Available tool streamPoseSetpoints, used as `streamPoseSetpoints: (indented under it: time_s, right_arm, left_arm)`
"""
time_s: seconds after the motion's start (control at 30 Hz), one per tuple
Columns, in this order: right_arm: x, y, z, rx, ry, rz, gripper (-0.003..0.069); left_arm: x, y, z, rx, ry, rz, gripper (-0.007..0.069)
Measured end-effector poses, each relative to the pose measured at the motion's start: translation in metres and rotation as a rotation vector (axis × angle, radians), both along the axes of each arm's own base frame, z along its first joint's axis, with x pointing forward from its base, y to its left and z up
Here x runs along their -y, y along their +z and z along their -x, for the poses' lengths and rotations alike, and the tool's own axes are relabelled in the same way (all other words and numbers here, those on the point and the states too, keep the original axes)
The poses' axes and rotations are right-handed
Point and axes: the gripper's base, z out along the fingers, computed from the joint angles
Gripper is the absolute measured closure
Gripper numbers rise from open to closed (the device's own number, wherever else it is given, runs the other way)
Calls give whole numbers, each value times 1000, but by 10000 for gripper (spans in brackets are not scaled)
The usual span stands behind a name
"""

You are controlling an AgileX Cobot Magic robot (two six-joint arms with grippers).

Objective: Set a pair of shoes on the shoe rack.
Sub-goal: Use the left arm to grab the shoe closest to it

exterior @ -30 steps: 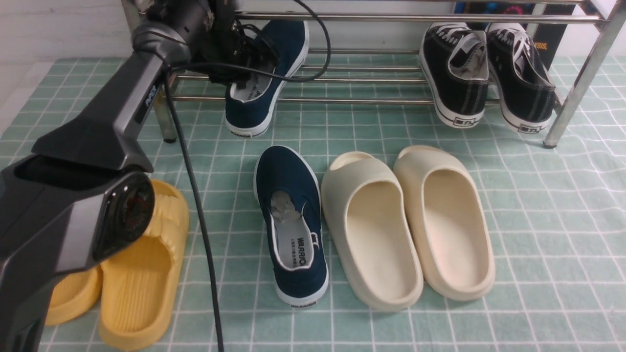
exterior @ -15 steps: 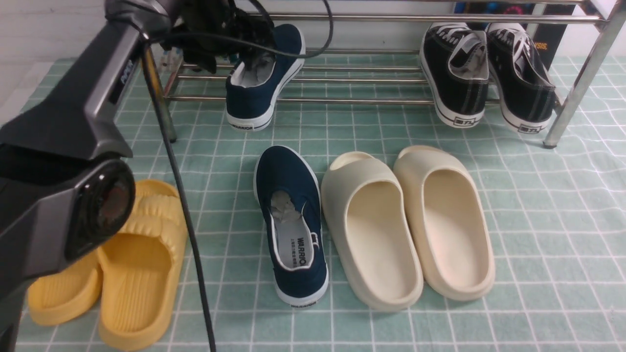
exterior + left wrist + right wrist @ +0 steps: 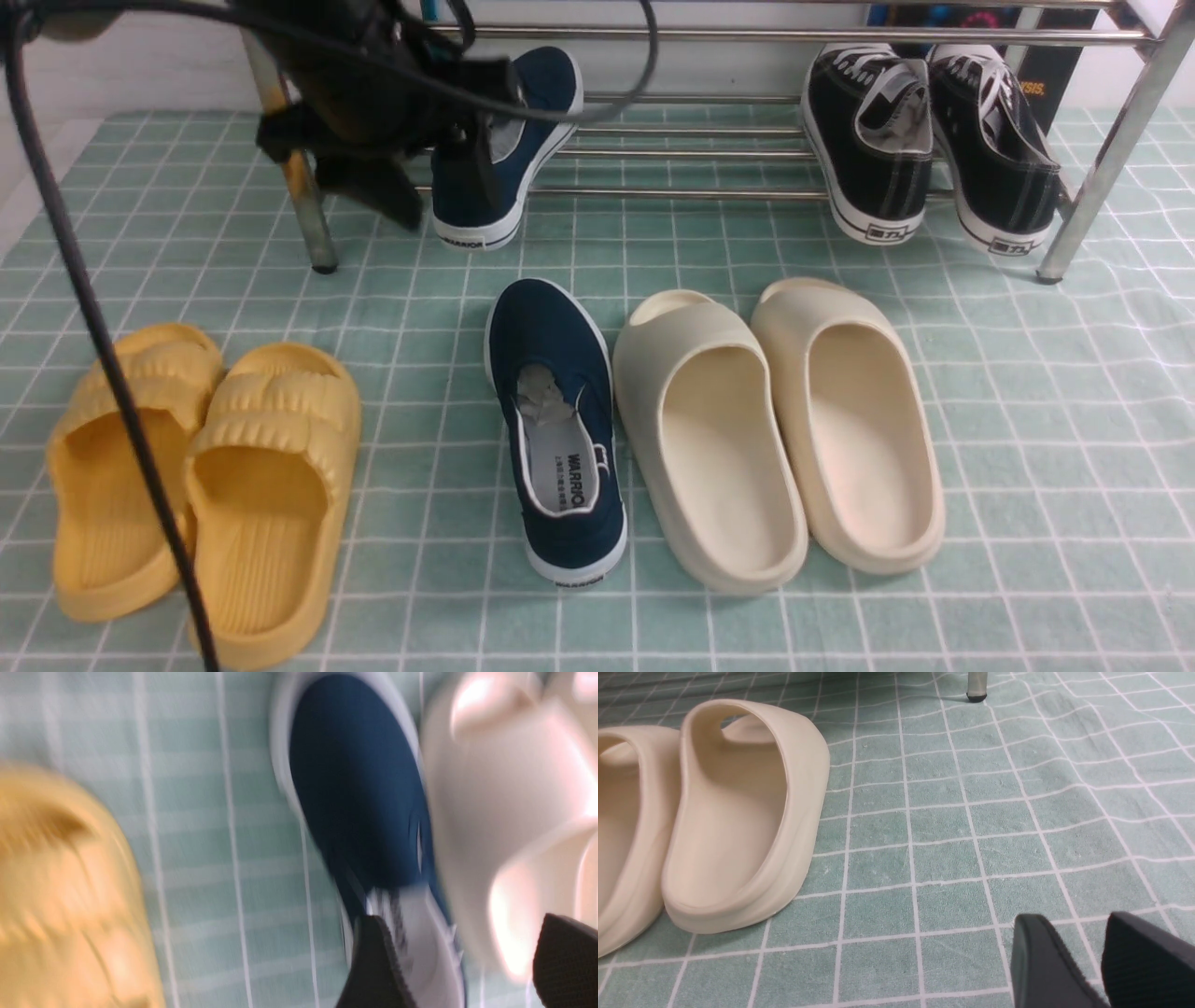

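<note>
One navy slip-on shoe (image 3: 509, 121) rests on the lower bars of the chrome shoe rack (image 3: 691, 193), toe inward, heel over the front bar. My left gripper (image 3: 439, 187) hovers open just in front of that heel, blurred, holding nothing. The other navy shoe (image 3: 555, 429) lies on the cloth, toe toward the rack. The blurred left wrist view shows this floor shoe (image 3: 359, 802) beyond my open left gripper (image 3: 467, 956). Low over bare cloth sits my right gripper (image 3: 1087, 947), fingers apart and empty; it is outside the front view.
Two black lace-up sneakers (image 3: 878, 140) sit on the rack's right side. Cream slides (image 3: 775, 429) lie right of the floor shoe, yellow slides (image 3: 196, 485) at the left. A black cable (image 3: 93, 327) hangs across the left. A rack leg (image 3: 976, 686) stands ahead of the right gripper.
My left gripper opened and let go of the navy shoe, which stays on the rack. The left arm rose and drew back, uncovering both yellow slides.
</note>
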Motion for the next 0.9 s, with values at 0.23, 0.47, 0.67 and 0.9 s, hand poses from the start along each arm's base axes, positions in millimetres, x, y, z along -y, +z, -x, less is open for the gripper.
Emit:
streamPoseSetpoints:
  time_s: [0.23,0.47,0.67,0.9]
  right_arm:
    - [0,0,0,0,0,0,421]
    - [0,0,0,0,0,0,421]
    - [0,0,0,0,0,0,421]
    - [0,0,0,0,0,0,421]
  left_arm:
    - [37,-78,27,-14,13,-109,172]
    - [44,-124,15,-4,114,-191,254]
    - [46,-133,13,-23,66,-212,611]
    - [42,-69,17,1,-106,-282,637]
